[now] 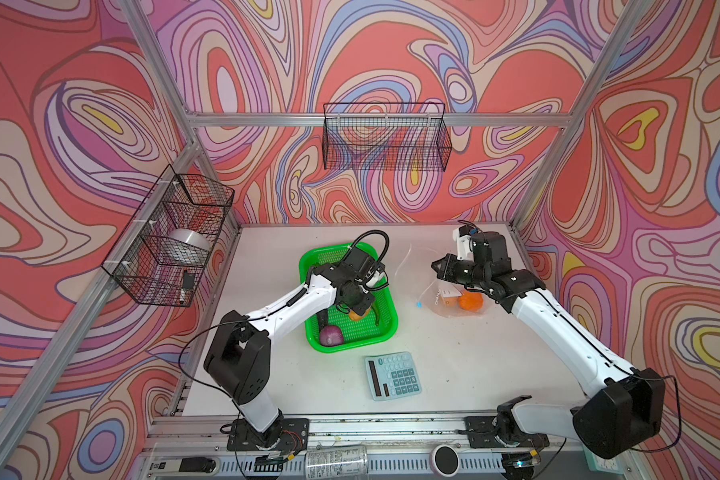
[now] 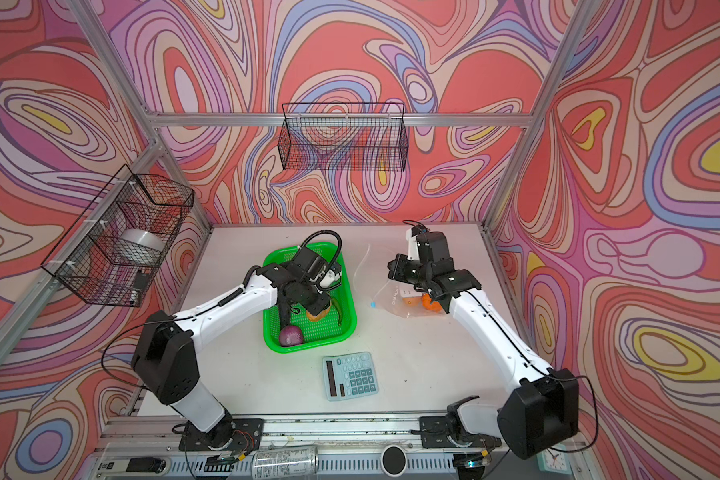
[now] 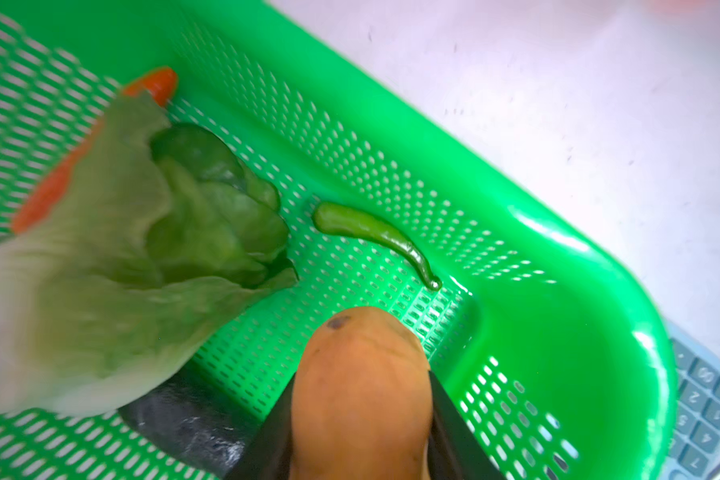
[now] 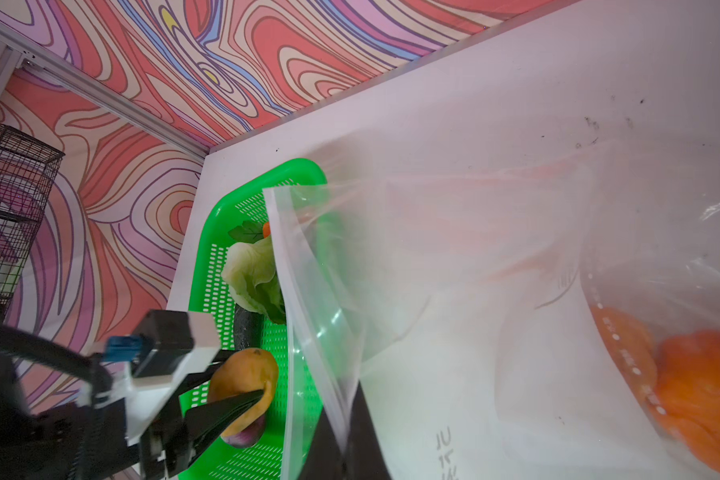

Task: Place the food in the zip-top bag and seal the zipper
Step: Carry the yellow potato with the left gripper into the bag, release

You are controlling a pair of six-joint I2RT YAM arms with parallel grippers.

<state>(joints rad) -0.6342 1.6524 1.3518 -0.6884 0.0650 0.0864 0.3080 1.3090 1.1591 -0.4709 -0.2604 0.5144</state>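
My left gripper [image 3: 360, 390] is shut on a yellow mango [image 3: 358, 353] [image 1: 356, 314] just above the floor of the green basket [image 1: 308, 266]. Still lying in the basket are the napa cabbage [image 3: 121, 249], a carrot [image 3: 154, 83], a green pepper [image 3: 375, 237], a dark eggplant [image 3: 188, 415] and a purple onion [image 1: 330, 335]. To the right, the clear zip-top bag [image 1: 445, 299] holds the orange pumpkin [image 1: 470, 301]. My right gripper [image 1: 437, 266] [image 4: 346, 449] is shut on the bag's mouth edge and holds it lifted open. The zipper [image 4: 296, 311] runs along that edge, and its blue slider [image 1: 417, 304] hangs low.
A light-blue calculator [image 1: 393, 375] lies on the table in front of the basket. Black wire baskets hang on the back wall [image 1: 385, 137] and the left wall [image 1: 171, 237]. The bag's mouth faces the green basket across a narrow strip of white table.
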